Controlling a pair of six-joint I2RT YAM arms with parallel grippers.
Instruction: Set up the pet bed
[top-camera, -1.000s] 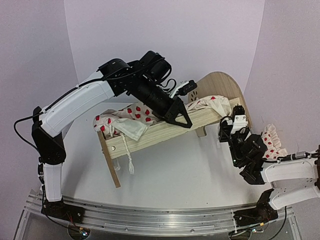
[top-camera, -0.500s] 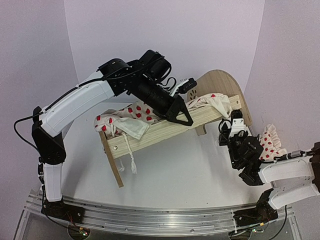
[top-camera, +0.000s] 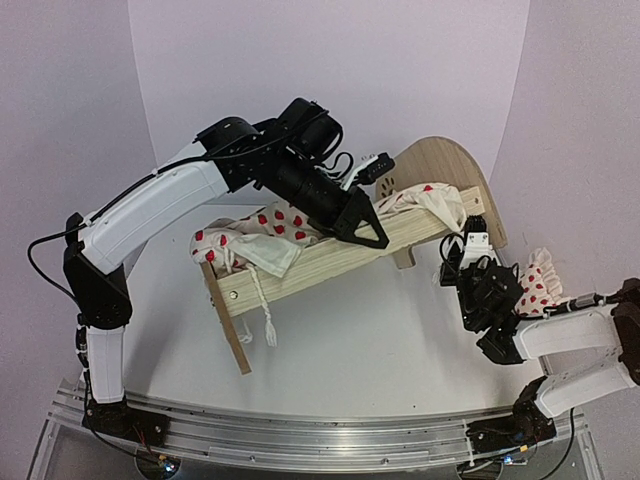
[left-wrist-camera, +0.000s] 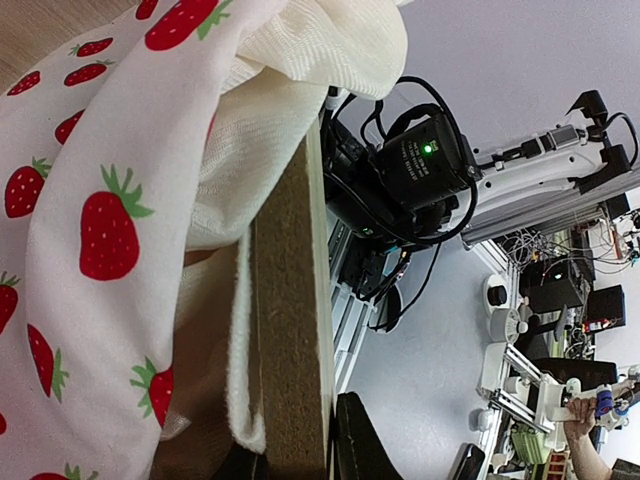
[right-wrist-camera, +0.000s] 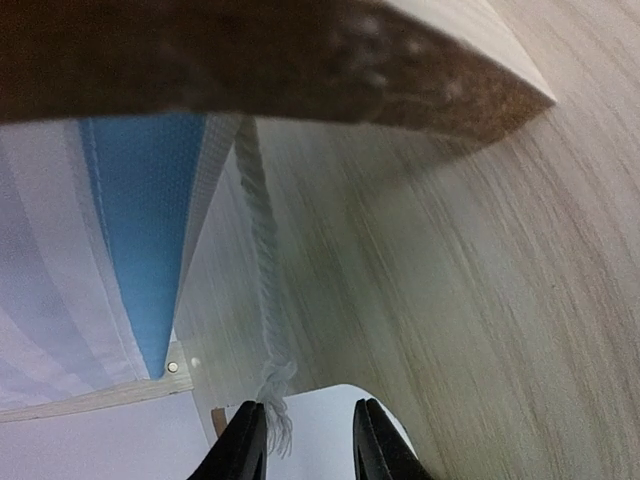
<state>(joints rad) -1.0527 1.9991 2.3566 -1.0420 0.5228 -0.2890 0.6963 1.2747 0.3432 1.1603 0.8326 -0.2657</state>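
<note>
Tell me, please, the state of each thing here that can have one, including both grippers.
pet bed: tilted, not standing flat on the table.
duvet: crumpled and draped over the bed, not spread out.
pillow: lying on the table, apart from the bed.
left gripper: shut on the pet bed's side rail.
right gripper: open, close to the bed's end, holding nothing.

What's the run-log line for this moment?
left gripper: shut on pet bed side rail | right gripper: open, beside headboard | duvet: bunched on bed
</note>
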